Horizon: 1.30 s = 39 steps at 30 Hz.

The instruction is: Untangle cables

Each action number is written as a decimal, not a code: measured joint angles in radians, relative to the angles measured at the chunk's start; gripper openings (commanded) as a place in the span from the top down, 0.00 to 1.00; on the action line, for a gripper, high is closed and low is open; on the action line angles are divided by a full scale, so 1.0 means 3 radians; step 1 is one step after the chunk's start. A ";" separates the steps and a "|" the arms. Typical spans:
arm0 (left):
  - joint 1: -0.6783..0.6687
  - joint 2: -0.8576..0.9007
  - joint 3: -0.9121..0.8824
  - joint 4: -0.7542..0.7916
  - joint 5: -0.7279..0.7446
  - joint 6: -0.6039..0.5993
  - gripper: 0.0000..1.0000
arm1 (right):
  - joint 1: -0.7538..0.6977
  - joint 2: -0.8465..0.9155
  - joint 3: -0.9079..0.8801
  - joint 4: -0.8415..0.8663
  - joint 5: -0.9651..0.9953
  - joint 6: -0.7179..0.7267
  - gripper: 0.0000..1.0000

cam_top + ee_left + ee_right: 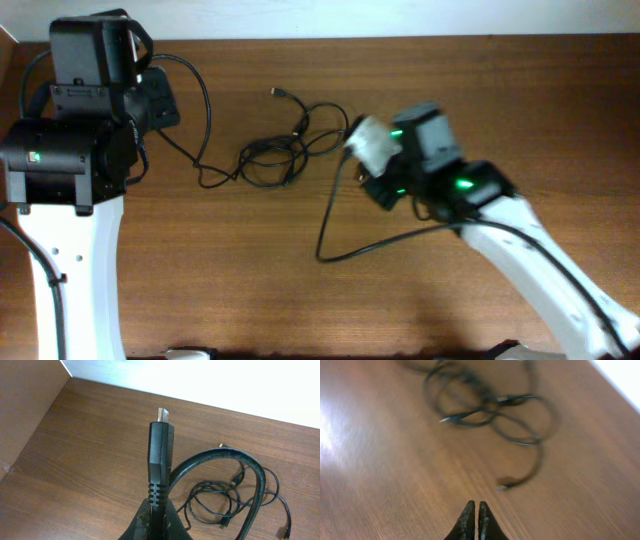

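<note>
Right wrist shows my right pincer pressed together, empty; cables lie straight ahead, nearest plug just beyond its tips. My left pincer pinches a thick plug.

Boxy black housings up top on the left arm, white link below, small green mark on the side. Thin black wire running down that white shell. White too on the right arm, grey-black wrist block, green lights glowing. Close in: right fingers dark, tapered, scuffed.
</note>
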State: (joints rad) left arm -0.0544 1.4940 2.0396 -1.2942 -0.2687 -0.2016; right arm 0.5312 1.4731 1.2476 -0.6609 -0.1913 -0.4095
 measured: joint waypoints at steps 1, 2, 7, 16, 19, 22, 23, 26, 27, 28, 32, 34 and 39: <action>0.0000 0.0000 0.0000 0.0000 0.0000 0.0000 1.00 | 0.0132 0.0278 -0.0001 0.0023 0.0001 -0.0198 0.96; 0.0000 0.0000 0.0000 -0.0008 -0.0001 0.0001 1.00 | 0.0209 0.0546 -0.0001 0.0071 0.0008 -0.0337 0.96; 0.0000 0.0000 0.0000 -0.0013 0.0000 0.0003 1.00 | 0.0226 0.1105 -0.0009 0.0890 0.0061 -0.0676 0.01; -0.0174 -0.0001 0.0001 -0.0015 0.0000 0.0099 1.00 | 0.0201 0.2420 0.1784 -0.0685 -0.0262 -0.1033 0.12; -0.0174 -0.0001 0.0001 -0.0014 0.0000 0.0149 1.00 | 0.0182 0.2511 0.1981 -0.0991 -0.0669 -0.1298 0.12; -0.0174 -0.0001 0.0001 -0.0019 0.0000 0.0161 1.00 | 0.0155 0.2511 0.2003 -0.1013 -0.0828 -0.1359 0.12; -0.0174 -0.0001 0.0001 -0.0041 -0.0001 0.0161 1.00 | 0.0148 0.2511 0.2003 -0.1017 -0.0857 -0.1368 0.11; -0.0174 -0.0001 0.0001 -0.0062 -0.0001 0.0161 1.00 | 0.0159 0.2511 0.2003 -0.1072 -0.0903 -0.1380 0.01; -0.0174 -0.0001 0.0001 -0.0062 0.0000 0.0161 1.00 | 0.0182 0.2511 0.2004 -0.1092 -0.0903 -0.1391 0.01; -0.0174 -0.0001 0.0001 -0.0064 0.0000 0.0161 1.00 | 0.0217 0.2511 0.2004 -0.1087 -0.0886 -0.1395 0.01; -0.0174 -0.0001 0.0001 -0.0065 -0.0001 0.0163 1.00 | 0.0482 0.2537 0.2296 -0.1132 -0.0417 -0.1403 0.01; -0.0174 -0.0001 0.0001 -0.0065 0.0000 0.0163 1.00 | 0.0487 0.2537 0.2623 -0.1127 -0.0310 -0.1401 0.01; -0.0174 -0.0001 0.0001 -0.0089 -0.0001 0.0172 1.00 | 0.0479 0.2593 0.2649 -0.0806 -0.0235 -0.1396 0.01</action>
State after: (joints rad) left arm -0.1066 1.4937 2.0399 -1.3209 -0.2691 -0.1501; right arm 0.6750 2.2509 2.0422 -0.9028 -0.2619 -0.8284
